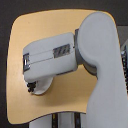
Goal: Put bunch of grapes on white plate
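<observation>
Seen from above, the white plate point(45, 86) lies on the wooden table, mostly covered by my arm; only its lower edge shows. My gripper point(30, 84) hangs below the grey-white forearm point(50, 54), over the plate's edge on the exterior view's left. A small dark patch shows there at the plate's rim. It is too blurred to tell whether this is the bunch of grapes or my fingertips. The jaws are hidden under the forearm.
The tan wooden table point(55, 27) has rounded corners and dark floor around it. My large white upper arm and shoulder point(100, 60) cover the exterior view's right side of the table.
</observation>
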`<state>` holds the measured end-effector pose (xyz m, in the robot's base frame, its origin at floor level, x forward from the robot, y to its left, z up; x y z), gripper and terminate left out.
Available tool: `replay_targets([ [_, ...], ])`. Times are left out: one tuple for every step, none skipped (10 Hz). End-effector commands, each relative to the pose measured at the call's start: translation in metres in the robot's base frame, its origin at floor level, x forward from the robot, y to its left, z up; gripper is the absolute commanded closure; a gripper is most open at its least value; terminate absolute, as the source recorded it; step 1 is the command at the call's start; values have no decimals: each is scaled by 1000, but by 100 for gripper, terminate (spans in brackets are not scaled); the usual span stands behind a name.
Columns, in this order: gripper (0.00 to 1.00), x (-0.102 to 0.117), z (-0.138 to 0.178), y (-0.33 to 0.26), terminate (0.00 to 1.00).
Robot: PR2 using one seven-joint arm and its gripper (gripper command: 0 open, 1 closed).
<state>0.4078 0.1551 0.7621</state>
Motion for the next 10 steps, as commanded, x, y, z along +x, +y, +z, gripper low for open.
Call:
replay_targets([
  [100,1,-8,-5,0],
  [100,1,-7,-4,0],
  [100,1,-6,-5,0],
  [100,-1,-5,-5,0],
  [100,-1,-2,-4,0],
  [100,-1,0,-4,0],
  [0,-2,5,-5,0],
  [0,-3,9,-5,0],
  [0,-6,14,-4,0],
  [0,-6,19,-7,0],
])
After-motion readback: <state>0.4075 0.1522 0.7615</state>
